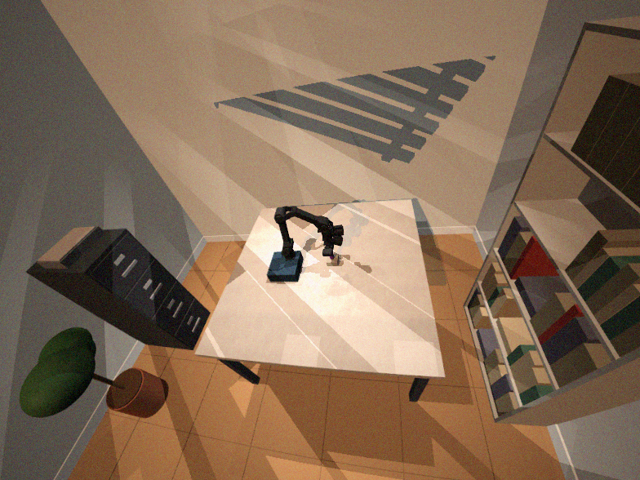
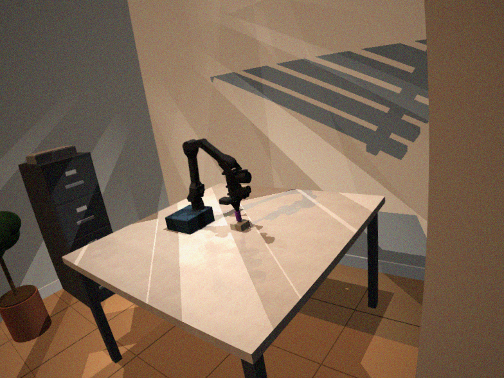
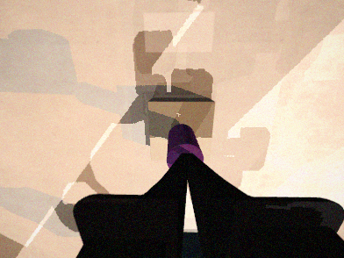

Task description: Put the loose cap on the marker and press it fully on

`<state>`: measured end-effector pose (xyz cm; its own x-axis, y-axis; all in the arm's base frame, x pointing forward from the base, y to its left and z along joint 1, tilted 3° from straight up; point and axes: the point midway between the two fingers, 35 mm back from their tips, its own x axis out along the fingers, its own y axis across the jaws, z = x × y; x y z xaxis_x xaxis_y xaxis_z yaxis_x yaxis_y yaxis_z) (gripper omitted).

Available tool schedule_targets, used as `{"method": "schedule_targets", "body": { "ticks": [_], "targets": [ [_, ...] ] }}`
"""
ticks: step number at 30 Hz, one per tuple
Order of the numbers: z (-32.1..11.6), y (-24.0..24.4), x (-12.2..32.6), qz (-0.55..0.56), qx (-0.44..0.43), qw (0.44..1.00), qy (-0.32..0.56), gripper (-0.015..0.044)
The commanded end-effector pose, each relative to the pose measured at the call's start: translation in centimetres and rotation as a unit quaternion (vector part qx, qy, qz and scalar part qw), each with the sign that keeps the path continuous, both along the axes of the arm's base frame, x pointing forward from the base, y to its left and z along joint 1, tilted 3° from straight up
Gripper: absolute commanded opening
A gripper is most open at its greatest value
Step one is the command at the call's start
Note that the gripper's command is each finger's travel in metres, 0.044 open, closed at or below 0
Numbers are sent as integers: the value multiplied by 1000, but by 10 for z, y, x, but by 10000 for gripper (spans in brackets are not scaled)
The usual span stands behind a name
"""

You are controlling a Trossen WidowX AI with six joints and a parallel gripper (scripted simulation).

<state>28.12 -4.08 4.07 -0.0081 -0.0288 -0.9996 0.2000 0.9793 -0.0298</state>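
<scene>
The purple cap [image 2: 238, 216] [image 3: 181, 137] stands upright over the holder block [image 1: 335, 263] [image 2: 240, 225] [image 3: 199, 120], in line with the marker's place. The marker itself cannot be told apart beneath it, and how fully the cap is seated is not clear. No loose cap shows on the table [image 1: 331, 331] [image 2: 203, 285]. My gripper [image 2: 237, 209] [image 3: 186, 158] is shut with nothing between its fingers. Its closed tips are right at the cap's top, overlapping its edge in the wrist view; they appear to touch it.
The blue arm base [image 1: 284, 266] [image 2: 189, 219] is left of the holder block. A dark filing cabinet [image 1: 149, 289] [image 2: 77, 203] and a potted plant [image 1: 136, 393] stand beyond the table on the left. A bookshelf [image 1: 526, 320] stands on the right.
</scene>
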Motion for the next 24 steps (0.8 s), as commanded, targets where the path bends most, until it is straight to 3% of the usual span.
{"method": "schedule_targets", "body": {
  "ticks": [1,3,8,12,24],
  "targets": [
    [1,0,0,0,0,1000,-1,0],
    [10,0,2,0,0,1000,-1,0],
    [80,2,3,0,0,1000,0,0],
    [90,2,2,0,0,1000,0,0],
    [90,2,2,0,0,1000,0,315]
  ]
}}
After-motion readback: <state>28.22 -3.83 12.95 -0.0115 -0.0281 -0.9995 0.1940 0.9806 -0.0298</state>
